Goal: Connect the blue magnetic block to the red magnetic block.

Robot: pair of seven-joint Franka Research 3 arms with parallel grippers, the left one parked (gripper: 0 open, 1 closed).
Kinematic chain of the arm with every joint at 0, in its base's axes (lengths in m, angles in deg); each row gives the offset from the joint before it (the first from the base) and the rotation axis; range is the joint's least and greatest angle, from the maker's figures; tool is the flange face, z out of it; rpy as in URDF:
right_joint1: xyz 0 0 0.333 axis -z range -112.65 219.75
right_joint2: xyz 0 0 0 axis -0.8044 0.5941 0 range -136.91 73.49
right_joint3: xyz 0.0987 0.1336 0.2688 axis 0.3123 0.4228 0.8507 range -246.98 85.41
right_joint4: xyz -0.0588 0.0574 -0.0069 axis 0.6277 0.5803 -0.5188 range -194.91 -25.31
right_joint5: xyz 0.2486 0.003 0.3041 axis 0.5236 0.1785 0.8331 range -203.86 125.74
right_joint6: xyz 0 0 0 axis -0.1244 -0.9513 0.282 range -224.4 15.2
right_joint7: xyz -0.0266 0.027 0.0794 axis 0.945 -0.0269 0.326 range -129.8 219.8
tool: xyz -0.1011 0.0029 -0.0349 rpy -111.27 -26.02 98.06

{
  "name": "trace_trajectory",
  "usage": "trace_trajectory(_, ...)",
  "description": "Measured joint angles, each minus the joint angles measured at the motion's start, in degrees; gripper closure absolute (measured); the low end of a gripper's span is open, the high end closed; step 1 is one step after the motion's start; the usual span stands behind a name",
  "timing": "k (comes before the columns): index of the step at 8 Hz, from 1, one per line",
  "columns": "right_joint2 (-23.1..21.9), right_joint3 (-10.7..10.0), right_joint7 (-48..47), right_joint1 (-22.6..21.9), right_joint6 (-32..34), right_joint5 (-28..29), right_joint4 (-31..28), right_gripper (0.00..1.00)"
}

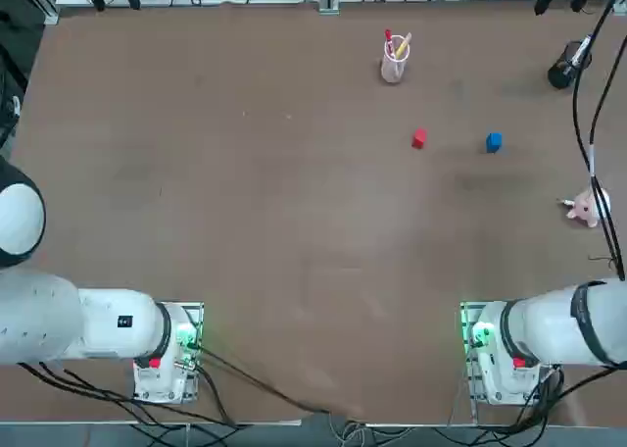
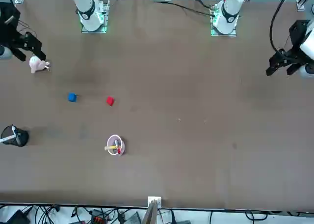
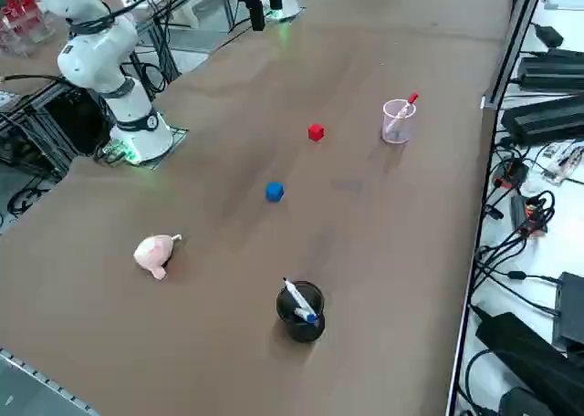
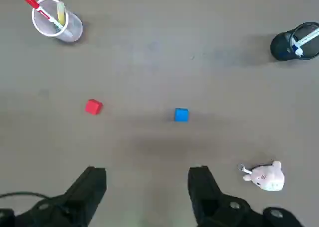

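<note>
Wrist view, right gripper (image 4: 147,179) fingers (image 4: 92,184) spread, blue magnetic block (image 4: 181,115) apart

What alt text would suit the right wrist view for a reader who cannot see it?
The open right gripper hangs above a brown table with nothing held. The blue magnetic block and red magnetic block lie apart; around them stand a clear cup of pens, a black cup and a pink plush toy.
</note>
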State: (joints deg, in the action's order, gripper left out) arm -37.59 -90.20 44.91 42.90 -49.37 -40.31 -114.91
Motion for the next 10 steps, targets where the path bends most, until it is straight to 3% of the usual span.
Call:
trace_trajectory(5, 2.55, -0.03, -0.04, 0.08, -1.48, -0.54, -1.90, 0.00)
trace_trajectory(7, 4.94, -0.28, -0.04, 0.62, -10.30, -0.61, -8.55, 0.00)
trace_trajectory(10, 7.23, -0.43, -0.04, 1.80, -27.56, -0.69, -23.26, 0.00)
